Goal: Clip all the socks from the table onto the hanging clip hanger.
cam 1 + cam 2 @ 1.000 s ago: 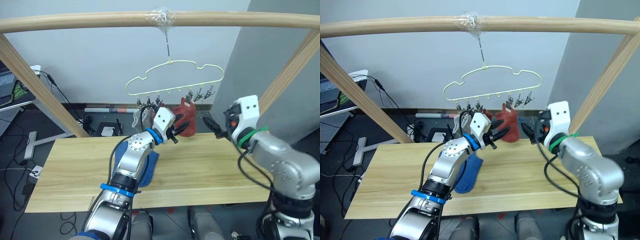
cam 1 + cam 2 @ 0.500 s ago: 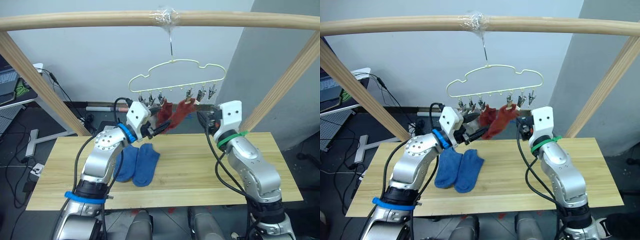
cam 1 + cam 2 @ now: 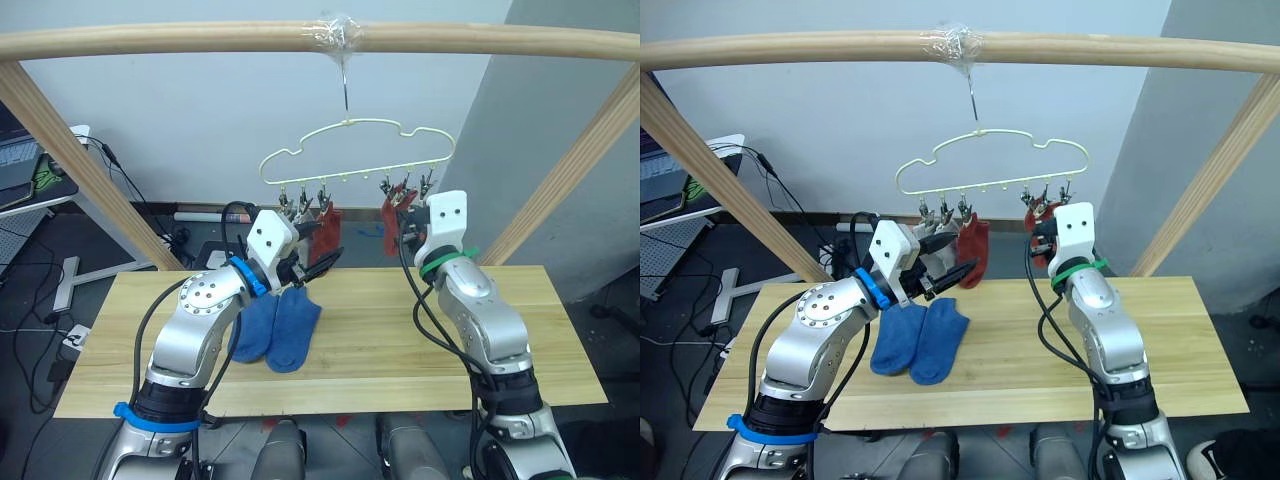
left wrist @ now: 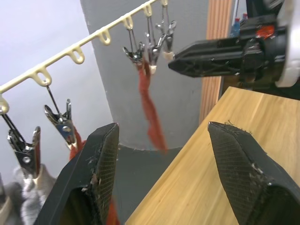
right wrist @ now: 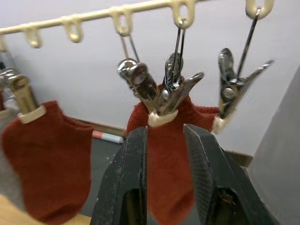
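Socks: two blue (image 3: pixel 277 327) lie at centre on the table (image 3: pixel 400 340). Left gripper (image 4: pixel 164 154) gapes released; right gripper (image 5: pixel 165 140) is parted below the clip hanger (image 3: pixel 350 150).

Lab or workshop, floor cables (image 3: pixel 40 330), wooden pole frame (image 3: pixel 200 40)

Bare table (image 3: pixel 400 335) between the arms, blue socks (image 3: pixel 277 328) crowding its left part, clip hanger (image 3: pixel 352 150) overhead, rightmost clip (image 5: pixel 234 89) seemingly free
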### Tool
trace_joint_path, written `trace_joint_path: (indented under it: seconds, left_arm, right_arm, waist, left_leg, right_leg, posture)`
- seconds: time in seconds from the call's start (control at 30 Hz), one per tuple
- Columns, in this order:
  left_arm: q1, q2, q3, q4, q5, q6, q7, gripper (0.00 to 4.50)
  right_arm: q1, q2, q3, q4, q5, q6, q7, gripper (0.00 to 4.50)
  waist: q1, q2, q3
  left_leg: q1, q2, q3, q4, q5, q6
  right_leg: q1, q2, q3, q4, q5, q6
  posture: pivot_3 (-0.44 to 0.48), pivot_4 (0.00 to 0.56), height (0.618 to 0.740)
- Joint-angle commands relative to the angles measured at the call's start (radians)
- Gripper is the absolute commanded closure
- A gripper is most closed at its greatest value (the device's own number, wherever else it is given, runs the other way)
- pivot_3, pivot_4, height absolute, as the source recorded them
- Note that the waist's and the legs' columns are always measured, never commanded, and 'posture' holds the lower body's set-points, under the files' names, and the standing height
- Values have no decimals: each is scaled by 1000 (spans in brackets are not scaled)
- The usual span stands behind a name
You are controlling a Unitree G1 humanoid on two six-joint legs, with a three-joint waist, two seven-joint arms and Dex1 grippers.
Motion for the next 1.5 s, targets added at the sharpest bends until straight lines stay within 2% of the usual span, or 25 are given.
trace_joint_path:
  seconds: [0.03, 0.43, 1.07, 1.5]
  left_arm:
    - [-6, 2, 17, -58, -26, -1, 4, 1388]
    - [-4, 10, 20, -54, -38, -11, 3, 1388]
    - [-30, 5, 21, -41, -42, -20, 4, 1388]
    - [-62, -7, 29, -91, -116, 41, 6, 1388]
  right_arm:
    - [-48, 18, -31, 31, -18, -21, -26, 3250]
    - [-117, 42, -38, 144, -44, -87, -13, 3250]
    - [-180, 64, -31, 190, -75, -130, -1, 3250]
    - [-205, 64, -33, 217, -79, -150, 0, 3250]
  waist:
    - [2, 0, 0]
    - [8, 0, 0]
    - [13, 0, 0]
    - [13, 0, 0]
  left_leg:
    - [0, 0, 0, 0, 0, 0]
    - [0, 0, 0, 0, 0, 0]
    - [0, 0, 0, 0, 0, 0]
    - [0, 0, 0, 0, 0, 0]
  right_leg:
    - [0, 0, 0, 0, 0, 0]
    - [0, 0, 0, 0, 1, 2]
    - [0, 0, 0, 1, 2, 2]
    - [0, 0, 0, 1, 2, 2]
  posture:
    - [66, 182, 740]
    - [76, 170, 740]
    - [76, 173, 740]
    - [79, 179, 740]
